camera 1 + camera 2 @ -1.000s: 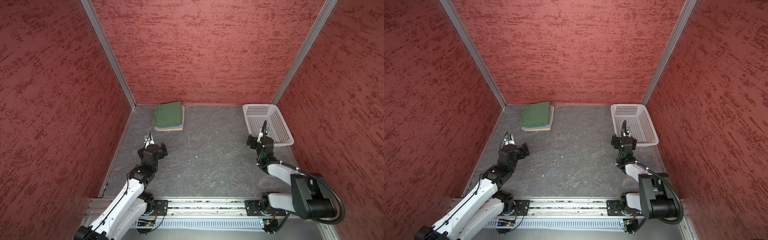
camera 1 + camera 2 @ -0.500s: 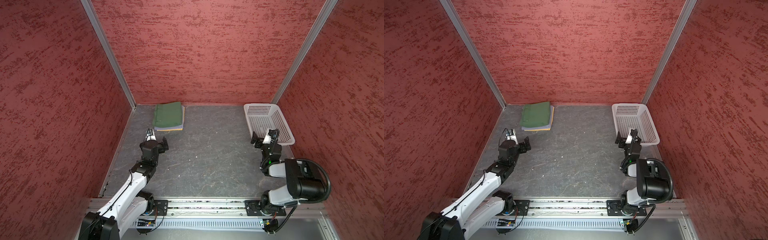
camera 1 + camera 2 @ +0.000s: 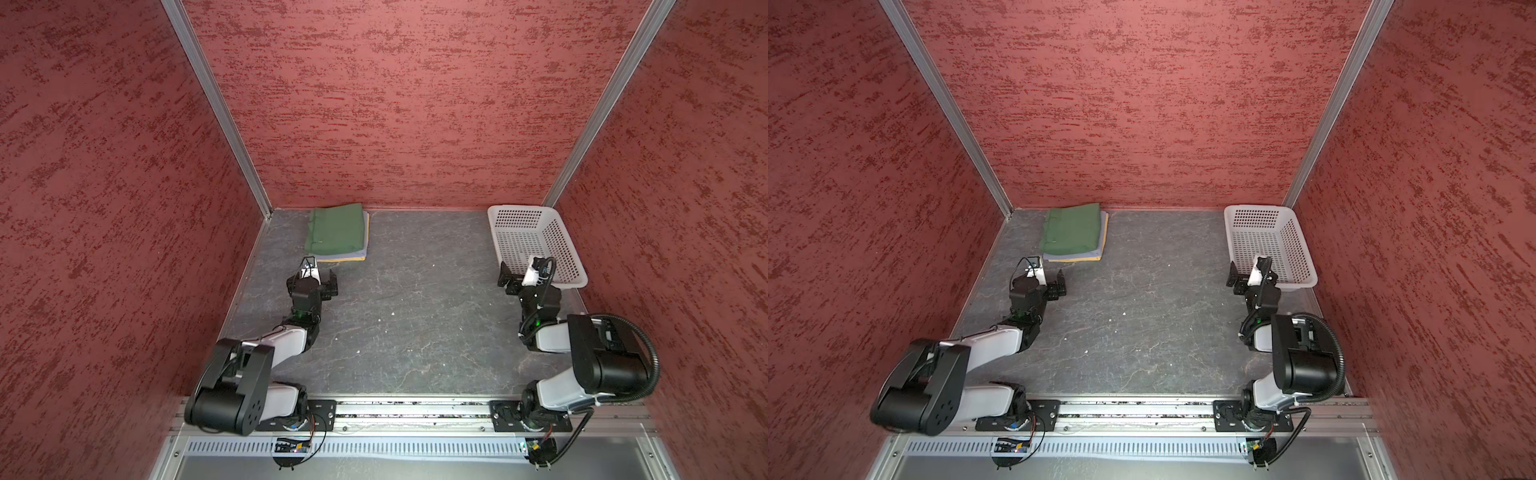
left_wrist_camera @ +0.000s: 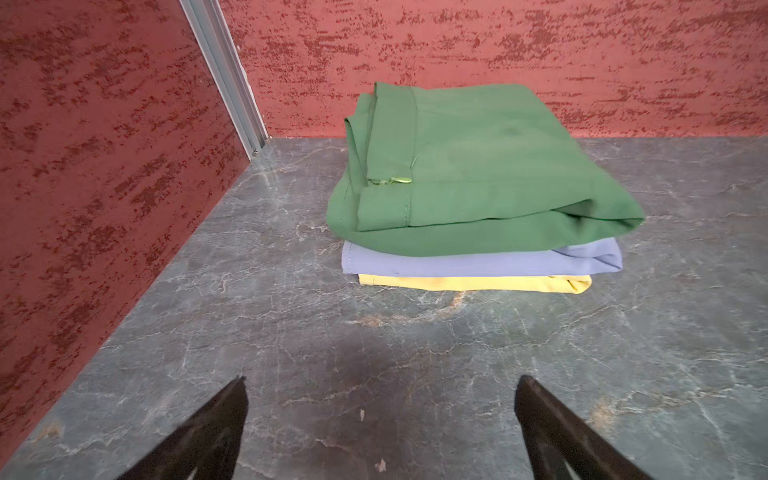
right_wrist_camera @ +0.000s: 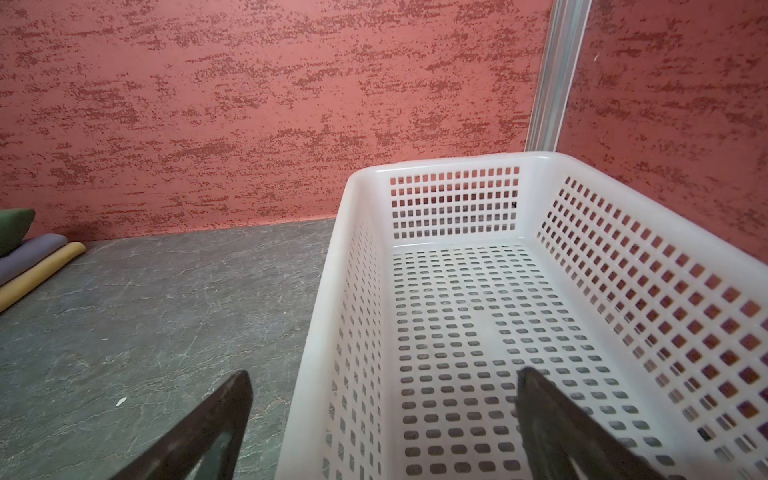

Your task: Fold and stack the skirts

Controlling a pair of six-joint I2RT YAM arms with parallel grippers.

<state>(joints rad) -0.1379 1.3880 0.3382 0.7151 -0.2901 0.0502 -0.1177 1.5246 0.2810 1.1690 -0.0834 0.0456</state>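
Note:
The three skirts lie folded in one stack at the back left of the table in both top views. The dark green skirt [image 3: 336, 230] [image 3: 1073, 228] is on top, over the lavender one [image 4: 478, 264] and the yellow one [image 4: 473, 283]. My left gripper [image 3: 320, 275] [image 4: 382, 380] is open and empty a hand's width above the table, a short way in front of the stack. My right gripper [image 3: 519, 272] [image 5: 385, 374] is open and empty. It straddles the near left wall of the white basket [image 3: 536, 212] [image 5: 361, 183] without touching it.
The white perforated basket [image 3: 1254, 210] stands empty at the back right, against the wall. Red walls close in the left, back and right sides. Both arms are bent with their elbows high near the front rail [image 3: 415, 409]. Grey tabletop [image 3: 415, 311] lies between them.
Both arms have changed their bend, with their elbows raised. The grippers stay open near the same spots, and the right one has tilted. The stack has not moved.

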